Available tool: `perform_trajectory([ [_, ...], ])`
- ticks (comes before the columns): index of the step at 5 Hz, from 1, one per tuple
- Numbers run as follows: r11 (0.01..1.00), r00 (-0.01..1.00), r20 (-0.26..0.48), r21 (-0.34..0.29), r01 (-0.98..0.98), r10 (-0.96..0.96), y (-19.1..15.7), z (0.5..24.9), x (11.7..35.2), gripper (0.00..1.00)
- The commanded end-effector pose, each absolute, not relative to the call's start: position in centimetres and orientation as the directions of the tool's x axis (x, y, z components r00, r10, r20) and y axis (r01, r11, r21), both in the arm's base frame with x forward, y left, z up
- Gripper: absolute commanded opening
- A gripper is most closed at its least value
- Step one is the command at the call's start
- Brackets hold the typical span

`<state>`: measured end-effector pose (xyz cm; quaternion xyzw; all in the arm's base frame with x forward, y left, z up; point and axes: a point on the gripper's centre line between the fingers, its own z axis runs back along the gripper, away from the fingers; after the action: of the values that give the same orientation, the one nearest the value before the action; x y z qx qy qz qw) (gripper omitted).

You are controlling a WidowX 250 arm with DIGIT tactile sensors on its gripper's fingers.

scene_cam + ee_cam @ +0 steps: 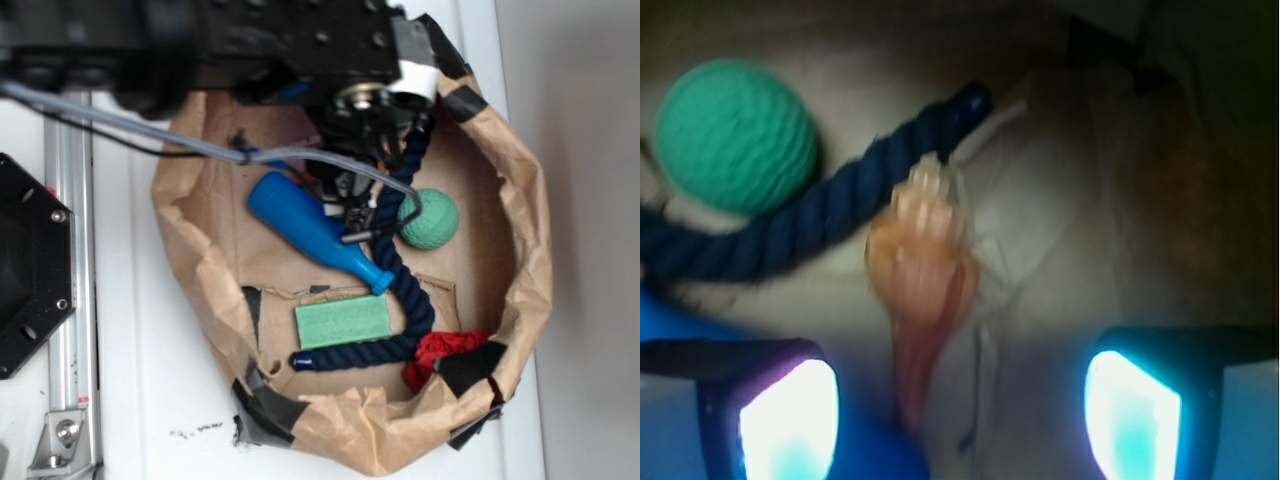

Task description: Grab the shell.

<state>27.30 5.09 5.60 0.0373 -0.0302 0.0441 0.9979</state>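
Lying between my spread jaws, the shell [922,290] shows in the wrist view as an orange-tan, glossy form; its knobbed wide end points away from the gripper [960,410] and its long tip runs back toward the gap between the two fingers. Neither finger [790,420] touches it: the left pad sits well off one side, the right pad farther off the other, so the shell lies nearer the left one. I note the picture is blurred, and I cannot tell whether the shell rests flat on the paper.

Just beyond the shell's wide end, the dark blue rope [820,215] crosses at a slant, its cut end close to the shell's spiral. Past the rope, to the left of the jaws, sits the green ball [735,135]. A blue surface at the lower left edge, under the left finger, is the blue bottle [315,232].

From the exterior view I record the arm over the crumpled brown paper bag [525,230], with the shell hidden beneath it. A green sponge [343,322] and a red cloth [440,352] lie well away from the jaws, near the bag's far rim.
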Motion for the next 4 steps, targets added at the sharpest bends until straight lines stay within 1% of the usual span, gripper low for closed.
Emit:
perform_trajectory([
  [1,0.995,0.995,0.098,0.098,-0.017,0.008,4.1,4.5,29.7,1.00],
  [2,0.983,0.985,0.061,0.095,0.156,-0.162,3.5,2.5,28.6,1.00],
  [3,0.974,0.974,0.067,0.082,0.209,-0.215,3.3,1.8,28.7,1.00],
  [4,0.968,0.969,0.043,0.077,0.240,-0.244,3.0,1.1,29.7,1.00],
])
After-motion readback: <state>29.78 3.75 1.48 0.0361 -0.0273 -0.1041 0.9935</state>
